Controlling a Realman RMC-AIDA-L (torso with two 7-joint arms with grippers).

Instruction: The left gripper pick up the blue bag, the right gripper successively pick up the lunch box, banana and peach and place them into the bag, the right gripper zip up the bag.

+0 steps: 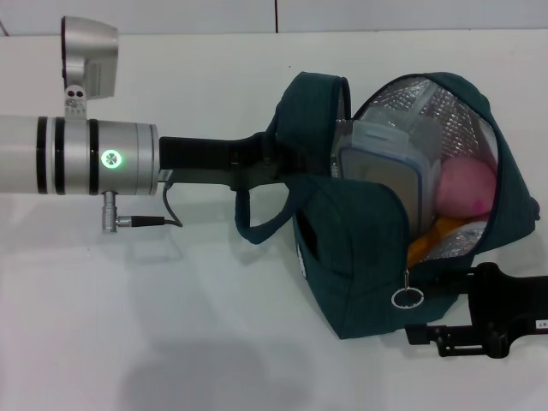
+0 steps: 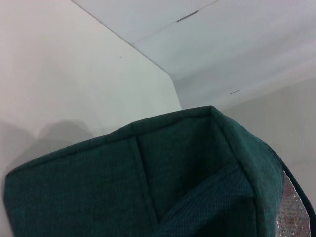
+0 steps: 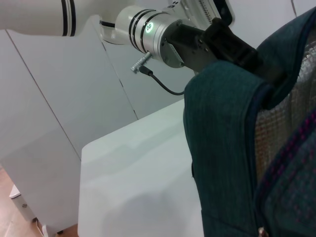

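Head view: your left gripper [image 1: 272,161] clamps the blue bag [image 1: 360,257] mid-frame; lunch box [image 1: 390,167], peach [image 1: 467,188] and banana [image 1: 425,242] sit inside. The ring pull [image 1: 408,297] hangs just left of your right gripper [image 1: 445,330], whose jaws you cannot read.

Left wrist view: bag fabric below, worktop and wall above.

Right wrist view: the bag fills the right.

On the worktop [image 1: 171,342] there is 1 blue bag [image 1: 351,274]. Inside that bag sit 1 lunch box [image 1: 385,163], 1 peach [image 1: 467,188] and 1 banana [image 1: 425,244]. At the bag are 2 end effectors: left [image 1: 270,158], right [image 1: 428,334].
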